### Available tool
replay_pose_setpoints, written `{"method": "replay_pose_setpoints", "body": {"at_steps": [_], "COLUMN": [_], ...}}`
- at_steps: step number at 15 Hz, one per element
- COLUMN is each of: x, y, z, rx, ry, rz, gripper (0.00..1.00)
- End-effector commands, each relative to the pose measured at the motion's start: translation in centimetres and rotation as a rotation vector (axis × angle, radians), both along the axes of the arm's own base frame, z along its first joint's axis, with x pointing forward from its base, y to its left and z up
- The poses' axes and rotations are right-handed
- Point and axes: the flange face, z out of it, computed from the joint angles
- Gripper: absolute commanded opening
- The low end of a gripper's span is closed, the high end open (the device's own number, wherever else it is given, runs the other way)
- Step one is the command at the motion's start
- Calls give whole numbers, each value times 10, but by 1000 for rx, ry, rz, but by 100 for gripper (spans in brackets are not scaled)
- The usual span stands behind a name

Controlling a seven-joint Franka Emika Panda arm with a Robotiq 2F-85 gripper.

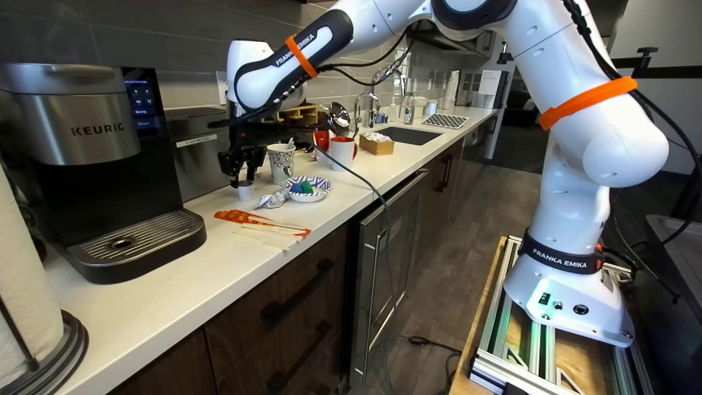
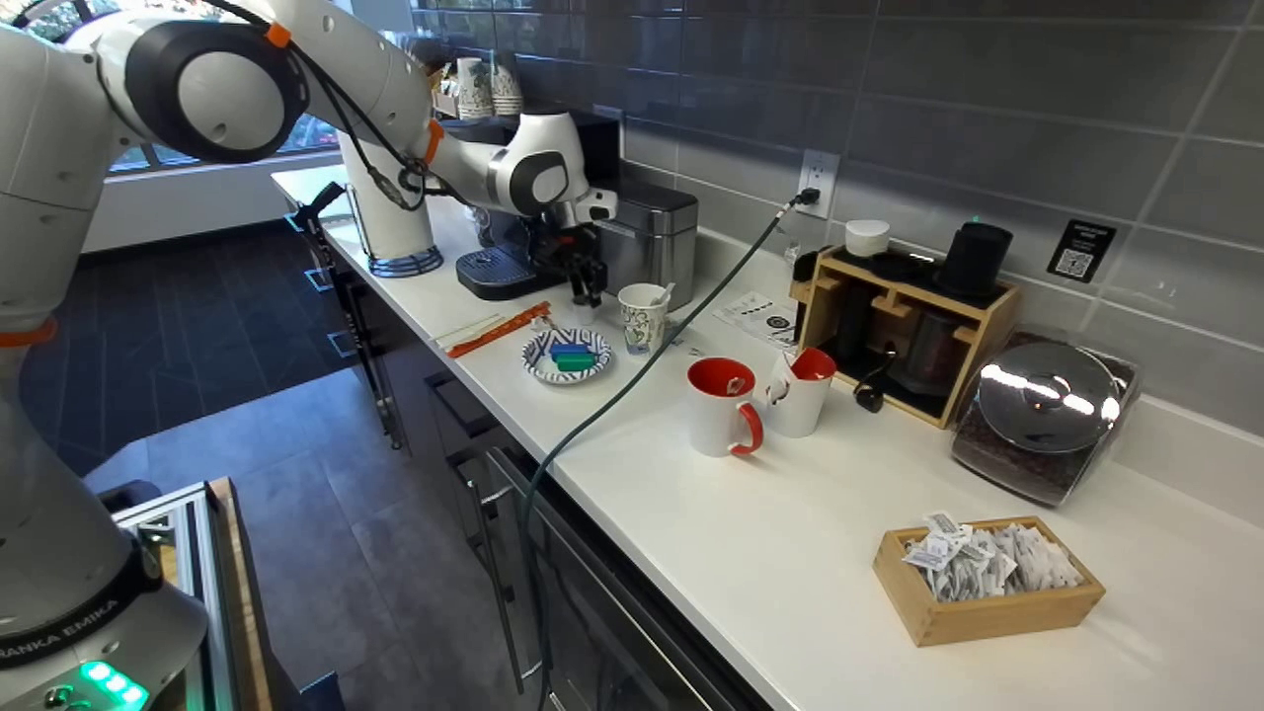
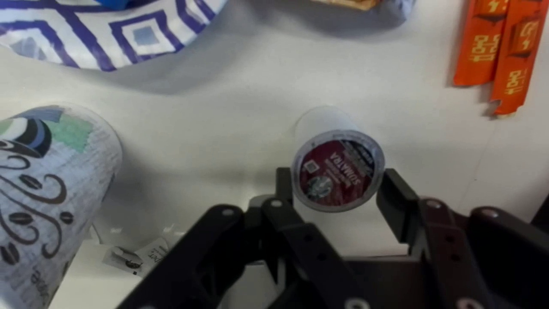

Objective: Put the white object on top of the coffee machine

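The white object [image 1: 245,192] is a small white coffee pod with a dark red printed lid. It is upright at the counter beside the coffee machine [image 1: 104,129], which is black and silver with a lit display; its drip tray shows in an exterior view [image 2: 496,274]. The pod also shows in the wrist view [image 3: 337,172], lid toward the camera, and partly hidden in an exterior view [image 2: 583,316]. My gripper [image 1: 243,180] points down over it. Its fingers are against both sides of the rim and look shut on it. I cannot tell whether the pod touches the counter.
A paper cup [image 3: 51,197] and a patterned dish [image 2: 534,367] stand close by. Orange chopstick wrappers [image 1: 247,216] lie in front. The boxy steel appliance [image 1: 200,167] is behind. Two mugs [image 2: 718,420], a paper towel roll [image 1: 24,285] and a dangling cable [image 2: 632,380] also show.
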Motion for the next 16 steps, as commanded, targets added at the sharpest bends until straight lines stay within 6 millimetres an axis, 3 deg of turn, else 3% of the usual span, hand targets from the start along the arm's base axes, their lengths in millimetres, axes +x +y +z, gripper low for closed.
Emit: {"method": "replay_pose_setpoints", "body": {"at_steps": [1,7,13,16], "x": [-5,-45,-106,-139], "y": [-1,0,12,18], "z": [7,68,133,176], "rx": [7,27,43,19], "ry": [60,14,-12,-78], "rz": [-5,121,365,460], "gripper": [28,28,28,28]}}
